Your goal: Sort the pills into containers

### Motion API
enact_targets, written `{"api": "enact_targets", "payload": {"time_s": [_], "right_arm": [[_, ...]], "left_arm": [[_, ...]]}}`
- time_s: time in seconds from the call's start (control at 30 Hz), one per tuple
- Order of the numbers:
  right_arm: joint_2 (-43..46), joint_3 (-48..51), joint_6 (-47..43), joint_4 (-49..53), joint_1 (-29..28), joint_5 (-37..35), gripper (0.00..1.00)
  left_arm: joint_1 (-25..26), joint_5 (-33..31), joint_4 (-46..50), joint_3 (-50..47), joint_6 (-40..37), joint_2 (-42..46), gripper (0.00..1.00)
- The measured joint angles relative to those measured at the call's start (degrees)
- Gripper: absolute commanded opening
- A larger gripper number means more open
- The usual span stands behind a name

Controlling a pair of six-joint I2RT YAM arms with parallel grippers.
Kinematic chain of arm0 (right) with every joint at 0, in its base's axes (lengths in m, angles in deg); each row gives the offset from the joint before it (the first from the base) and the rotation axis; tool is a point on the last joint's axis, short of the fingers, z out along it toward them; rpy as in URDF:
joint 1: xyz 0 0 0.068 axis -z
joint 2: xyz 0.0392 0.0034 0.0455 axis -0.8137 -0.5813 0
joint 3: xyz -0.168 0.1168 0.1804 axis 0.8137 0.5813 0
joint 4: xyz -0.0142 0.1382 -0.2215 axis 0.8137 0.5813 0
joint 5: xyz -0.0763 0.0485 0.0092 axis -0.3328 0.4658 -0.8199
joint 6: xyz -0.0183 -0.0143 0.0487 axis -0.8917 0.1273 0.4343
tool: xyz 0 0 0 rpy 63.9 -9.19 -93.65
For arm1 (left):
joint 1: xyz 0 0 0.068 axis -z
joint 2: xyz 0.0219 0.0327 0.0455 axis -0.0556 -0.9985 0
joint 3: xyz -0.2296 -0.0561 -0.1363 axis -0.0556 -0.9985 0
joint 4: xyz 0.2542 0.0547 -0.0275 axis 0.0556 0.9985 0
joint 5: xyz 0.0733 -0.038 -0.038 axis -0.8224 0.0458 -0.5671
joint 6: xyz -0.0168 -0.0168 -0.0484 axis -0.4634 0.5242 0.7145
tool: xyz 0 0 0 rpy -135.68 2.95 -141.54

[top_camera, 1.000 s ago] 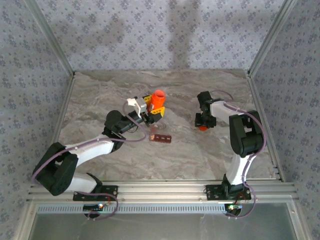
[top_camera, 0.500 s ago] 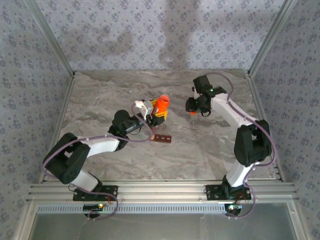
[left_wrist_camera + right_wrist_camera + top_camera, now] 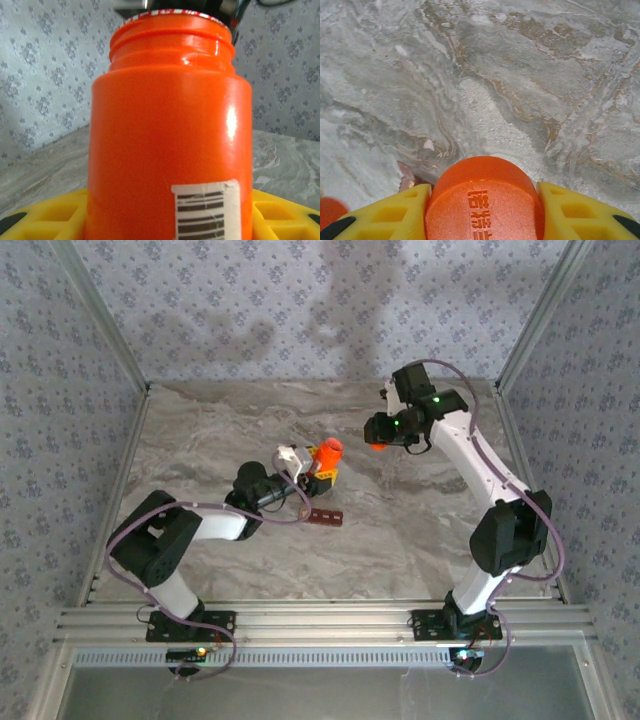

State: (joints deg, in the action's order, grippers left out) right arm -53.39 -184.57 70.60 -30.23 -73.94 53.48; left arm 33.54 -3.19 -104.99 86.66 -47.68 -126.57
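The left tool is gripping the bottle low on its body between its yellow fingers, jaws set about half wide around it. The bottle's mouth is standing uncapped; its inside is not showing, so I cannot tell how many pills it is carrying. The right tool is gripping the cap with its jaws about half open, hanging above the far right of the worktop.

The strip is lying flat on the worktop just on the near side of the bottle, toward the arm bases, its long axis running roughly left to right. The left arm is much the nearer; the right tool is sitting well apart from it. What the four compartments are holding is too small to tell.

Recapping looks to be the step in hand, and it is likely calling for the right tool to bring the cap to the bottle's mouth.
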Motion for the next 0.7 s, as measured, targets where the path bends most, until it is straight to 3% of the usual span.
{"api": "enact_targets", "payload": {"time_s": [0.7], "right_arm": [[0.04, -7.34, -8.92, 9.81, -3.96, 11.93, 0.43]], "left_arm": [[-0.04, 7.76, 0.33, 7.74, -1.79, -9.27, 0.00]]}}
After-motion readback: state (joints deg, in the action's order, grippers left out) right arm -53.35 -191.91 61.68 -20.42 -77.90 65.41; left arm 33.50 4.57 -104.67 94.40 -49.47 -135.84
